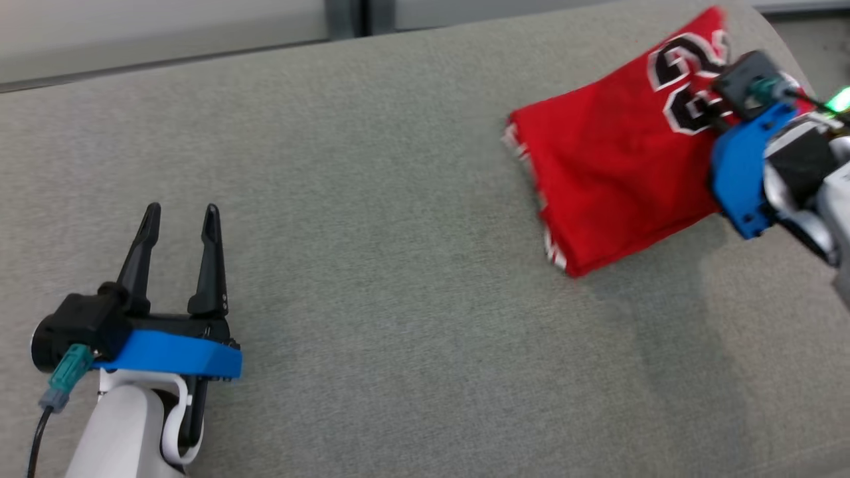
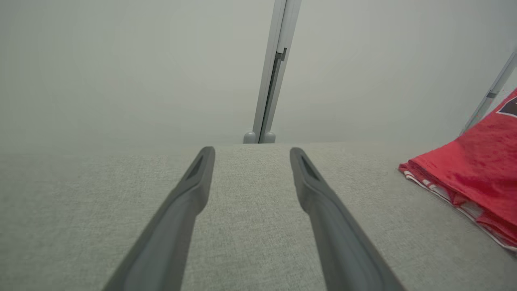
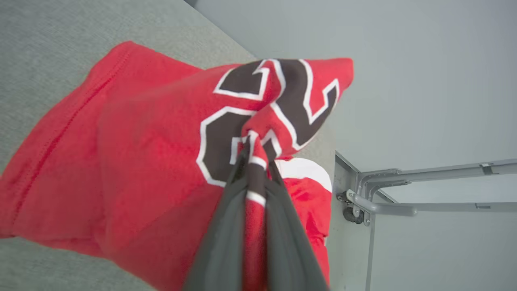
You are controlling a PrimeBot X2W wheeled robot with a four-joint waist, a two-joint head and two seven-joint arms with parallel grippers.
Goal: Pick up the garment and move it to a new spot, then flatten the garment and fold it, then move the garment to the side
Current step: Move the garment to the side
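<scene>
While two left fingers point(image 1: 211, 259) gape, two right fingers point(image 3: 226, 234) clench one garment point(image 1: 611, 172) — red

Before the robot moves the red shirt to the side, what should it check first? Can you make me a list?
1. Right hand gripping the red jersey: ok, its fingers pinch a bunch of fabric by the number.
2. Jersey folded: ok, it lies as a folded block with stacked edges.
3. Left hand out of the way: ok, open over the bare grey surface, apart from the jersey.
4. Every layer caught in the pinch: cannot tell, so the fold may slip open.
5. Room past the jersey: not ok, its far corner looks to be at the surface's edge.
</scene>
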